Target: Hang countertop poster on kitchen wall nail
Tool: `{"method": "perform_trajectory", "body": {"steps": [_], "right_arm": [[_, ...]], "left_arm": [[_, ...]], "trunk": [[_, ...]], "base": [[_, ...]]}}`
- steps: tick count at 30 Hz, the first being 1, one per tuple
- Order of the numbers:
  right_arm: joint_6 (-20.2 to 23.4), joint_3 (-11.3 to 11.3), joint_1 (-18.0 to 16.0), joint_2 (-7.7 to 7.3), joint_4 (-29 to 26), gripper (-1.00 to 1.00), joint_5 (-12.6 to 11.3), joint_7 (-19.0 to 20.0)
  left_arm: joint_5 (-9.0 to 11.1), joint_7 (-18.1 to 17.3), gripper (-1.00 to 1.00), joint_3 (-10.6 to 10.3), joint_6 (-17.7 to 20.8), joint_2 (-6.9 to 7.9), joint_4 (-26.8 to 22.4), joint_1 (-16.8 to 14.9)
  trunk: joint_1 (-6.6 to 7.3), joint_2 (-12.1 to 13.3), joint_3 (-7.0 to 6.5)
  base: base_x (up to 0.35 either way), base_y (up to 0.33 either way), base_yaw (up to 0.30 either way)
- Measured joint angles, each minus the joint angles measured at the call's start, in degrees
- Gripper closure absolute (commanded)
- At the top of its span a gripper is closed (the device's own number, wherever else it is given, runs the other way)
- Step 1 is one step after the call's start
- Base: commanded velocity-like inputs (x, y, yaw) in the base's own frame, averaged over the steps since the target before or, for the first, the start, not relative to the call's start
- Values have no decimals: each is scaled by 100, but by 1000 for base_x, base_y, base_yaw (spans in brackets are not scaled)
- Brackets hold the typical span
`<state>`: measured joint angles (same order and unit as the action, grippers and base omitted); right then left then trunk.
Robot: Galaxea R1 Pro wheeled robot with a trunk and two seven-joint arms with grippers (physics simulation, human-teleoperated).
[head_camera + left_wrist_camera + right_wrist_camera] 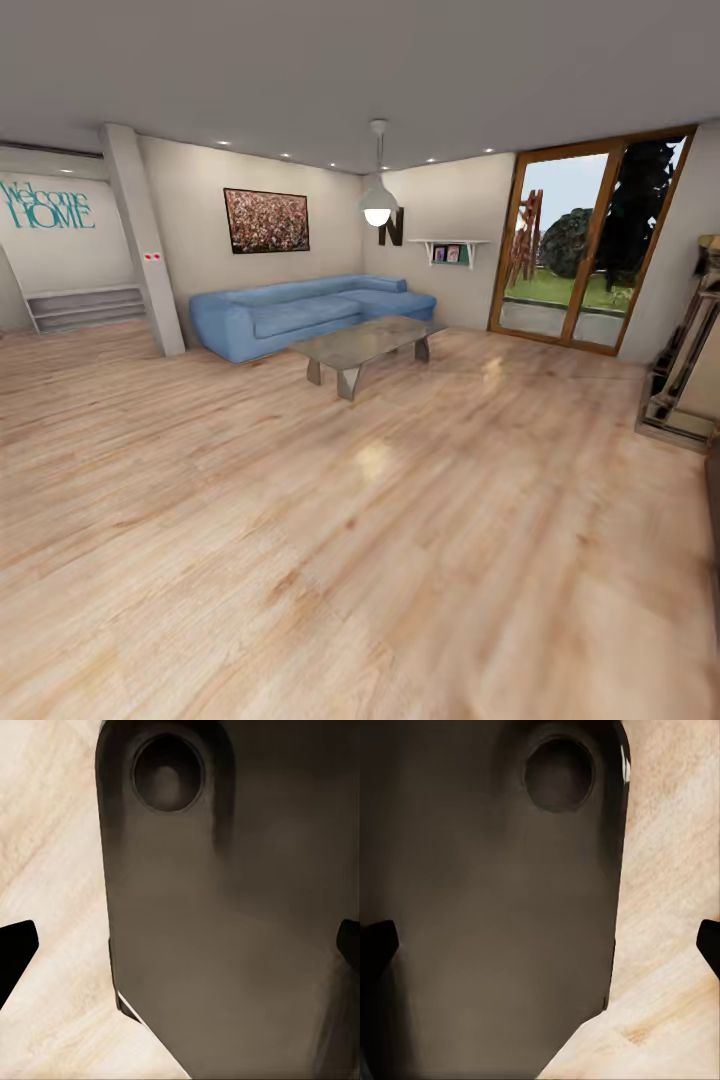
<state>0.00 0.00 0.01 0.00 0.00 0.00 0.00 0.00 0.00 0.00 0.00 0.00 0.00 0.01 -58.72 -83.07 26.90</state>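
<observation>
Across the head view spreads a living room, not a kitchen: a wide wooden floor (380,560) runs to a blue sofa (310,312) against the far wall, with a grey-topped coffee table (365,345) just in front of it. At the room's right stands a glazed door (590,240) onto a garden, and at the far left a wall bears "Welcome HOME" lettering (45,203). Above the sofa hangs a wide red-speckled painting (266,221), which is not the poster; a pendant lamp (377,205) hangs near it.

Neither the poster, the countertop nor any nail can be placed from these pictures, so which way the poster lies from the jaws, how its long axis runs and which arm is nearer cannot be told. The coming move is judged to be a drive or turn of the base to find the kitchen.

Each wrist view looks past a dark robot body panel (225,930) to the floor. The left gripper (184,952) and right gripper (544,949) show dark fingertips at the picture's opposite edges, spread wide, holding nothing.
</observation>
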Motion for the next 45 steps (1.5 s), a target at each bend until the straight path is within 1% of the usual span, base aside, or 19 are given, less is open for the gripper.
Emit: {"method": "perform_trajectory", "body": {"steps": [1,6,22,25,30,32,33,34,35,36,38,40,41,42,45], "right_arm": [[-29,6,-32,-20,-33,-100,11,6],[-48,4,-146,-22,-50,-100,13,7],[-37,3,-145,-23,-47,-100,13,7],[-124,-26,-244,-120,-148,-100,-30,-8],[-278,-42,-286,-280,-312,-100,-47,-19],[-342,-48,-299,-313,-377,-100,-52,-22],[-1348,-53,-299,-321,-618,-100,-54,-23],[-1397,-53,-301,-324,-1449,-100,-55,-23],[-1404,-51,-308,-326,-2567,-100,-53,-23],[-1408,-54,-306,-328,-2828,-100,-54,-23],[-1412,-57,-305,-333,-2990,-100,-55,-24],[-1414,-46,-304,-330,-3184,-100,-55,-24],[-1414,-44,-303,-329,-3197,-100,-54,-24],[-1413,-38,-295,-327,-3220,-100,-53,-24],[-1409,-35,-279,-326,-3231,-100,-51,-24]], "left_arm": [[-2,-15,-100,-9,-14,-32,-29,32],[-1,-16,-100,-12,-15,-192,-160,155],[-1,-16,-100,-12,-15,-189,-155,152],[-25,-6,-100,-6,-36,-231,-251,194],[-35,-2,-100,-2,-44,-241,-412,209],[-38,-1,-100,-1,-51,-244,-477,213],[-38,0,-100,2,-53,-242,-860,217],[-39,0,-100,4,-53,-239,-1663,217],[-39,0,-100,4,-53,-237,-2767,216],[-40,0,-100,4,-52,-235,-3610,200],[-39,0,-100,6,-50,-232,-3751,216],[-40,0,-100,7,-51,-229,-4092,216],[-40,0,-100,8,-52,-229,-4148,217],[-40,0,-100,8,-53,-228,-4305,217],[-40,-5,-100,10,-56,-228,-4343,218]], "trunk": [[0,1,-2],[0,1,-2],[0,1,-2],[0,1,-2],[0,1,-2],[0,1,-2],[0,1,-1],[0,1,-1],[0,2,-3],[0,2,-4],[0,1,-2],[0,1,-3],[0,1,-2],[0,1,-2],[0,1,-2]], "base": [[0,0,0],[0,0,0],[0,0,0],[0,0,0],[0,0,0],[0,0,0],[0,0,0],[0,0,0],[0,0,0],[0,0,0],[0,0,0],[0,0,0],[0,0,0],[0,0,0],[0,0,0]]}}
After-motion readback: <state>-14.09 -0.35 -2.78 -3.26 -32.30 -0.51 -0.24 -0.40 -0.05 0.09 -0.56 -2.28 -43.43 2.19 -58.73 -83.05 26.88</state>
